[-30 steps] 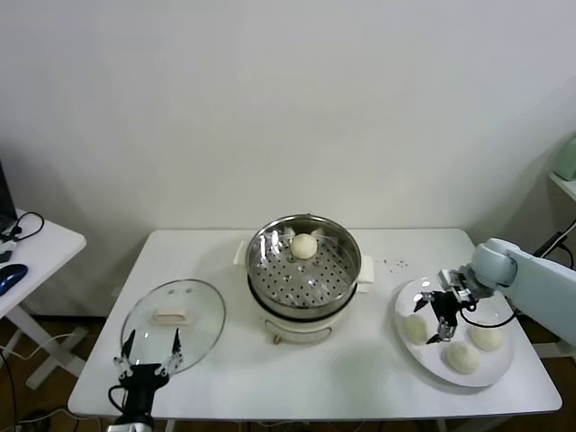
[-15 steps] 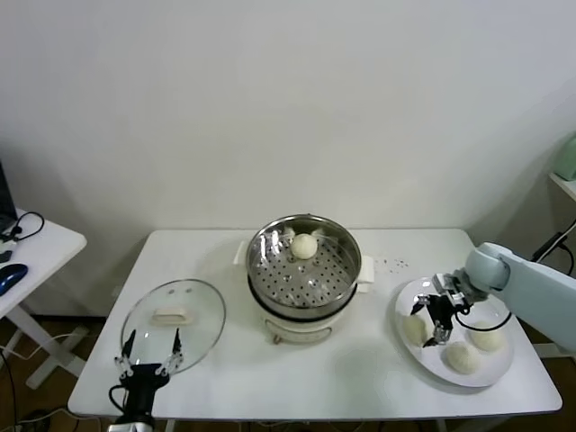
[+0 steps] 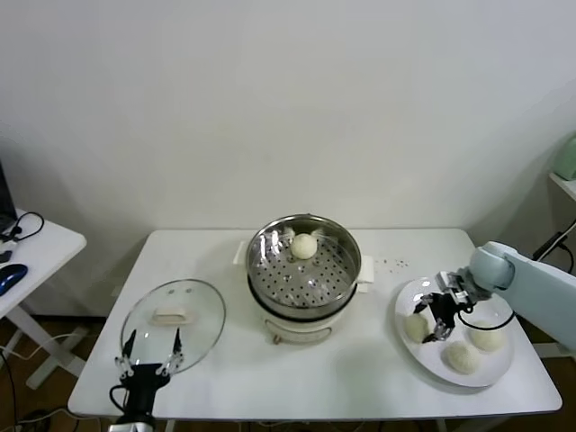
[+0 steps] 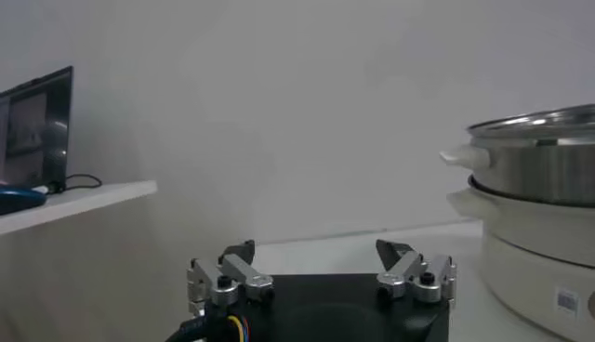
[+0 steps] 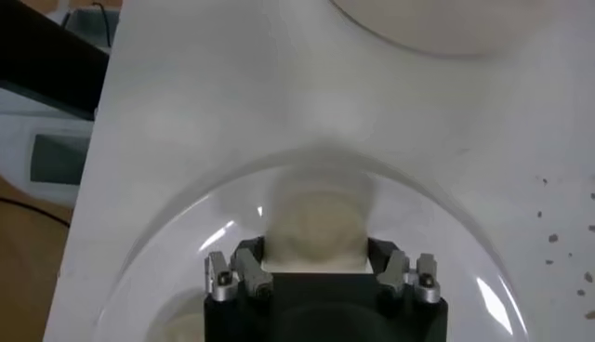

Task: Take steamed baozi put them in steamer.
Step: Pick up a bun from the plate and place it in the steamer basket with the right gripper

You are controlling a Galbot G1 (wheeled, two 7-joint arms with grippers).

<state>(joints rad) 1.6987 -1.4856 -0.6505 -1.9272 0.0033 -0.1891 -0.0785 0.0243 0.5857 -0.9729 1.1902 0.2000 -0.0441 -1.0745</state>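
Observation:
The steel steamer (image 3: 266, 273) stands mid-table on its cream cooker base and holds one baozi (image 3: 304, 245) at its far side. It also shows in the left wrist view (image 4: 544, 158). Three baozi lie on the white plate (image 3: 453, 379) at the right. My right gripper (image 3: 436, 319) is low over the plate, its fingers pressed on both sides of the leftmost baozi (image 3: 415, 328). In the right wrist view that baozi (image 5: 316, 221) fills the gap between the right gripper's (image 5: 314, 262) fingers, still down at the plate (image 5: 167, 265). My left gripper (image 3: 150, 347) is parked open at the front left (image 4: 321, 265).
The glass lid (image 3: 173, 313) lies flat at the front left, just beyond the left gripper. Two other baozi (image 3: 487, 337) (image 3: 463, 356) sit on the plate's near right side. A side table with cables (image 3: 27, 236) stands at the far left. Small crumbs (image 3: 393, 264) lie right of the steamer.
My right gripper has stayed low over the plate's leftmost baozi and its fingers have drawn in against it. The left arm has not moved.

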